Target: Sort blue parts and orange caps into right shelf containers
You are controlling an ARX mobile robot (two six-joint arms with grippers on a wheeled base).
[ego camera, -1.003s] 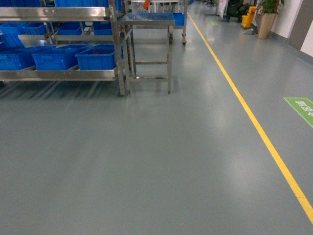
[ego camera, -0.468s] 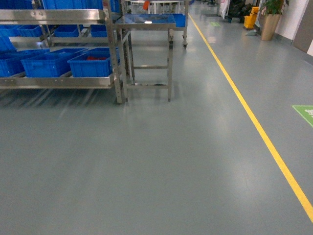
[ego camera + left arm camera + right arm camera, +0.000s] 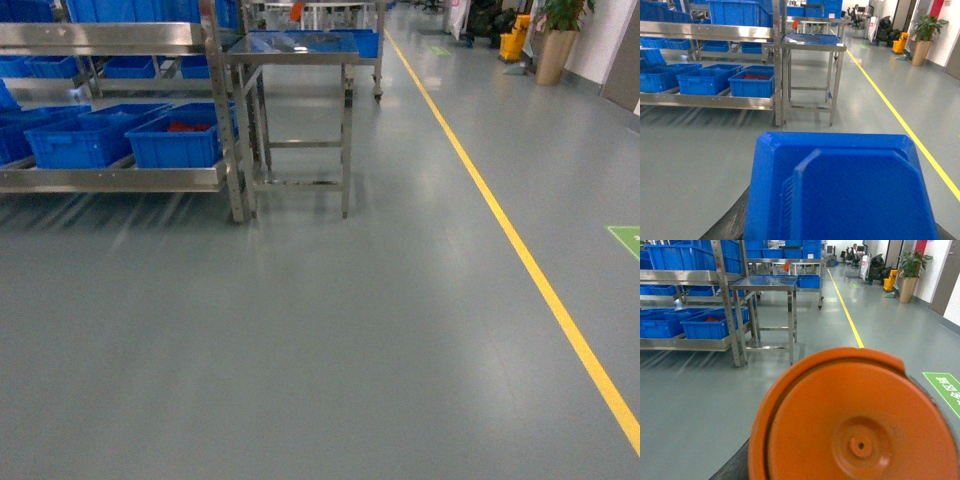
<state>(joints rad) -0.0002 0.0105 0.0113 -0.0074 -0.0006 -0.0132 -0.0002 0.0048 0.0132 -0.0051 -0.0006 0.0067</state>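
Base is driving straight forward, shelf containers (image 3: 175,143) sliding leftward in head view; blue part (image 3: 840,192) and orange cap (image 3: 855,420) filling wrist views, claw states unreadable—delivery pending.

A flat blue plastic part (image 3: 840,192) with chamfered corners and a raised inner panel fills the lower half of my left wrist view. A round orange plastic cap (image 3: 855,420) with a small centre hole fills my right wrist view. Ahead on my left, large bright blue plastic crates (image 3: 178,140) sit side by side on the steel shelf's lower level; the nearest shows something red inside.
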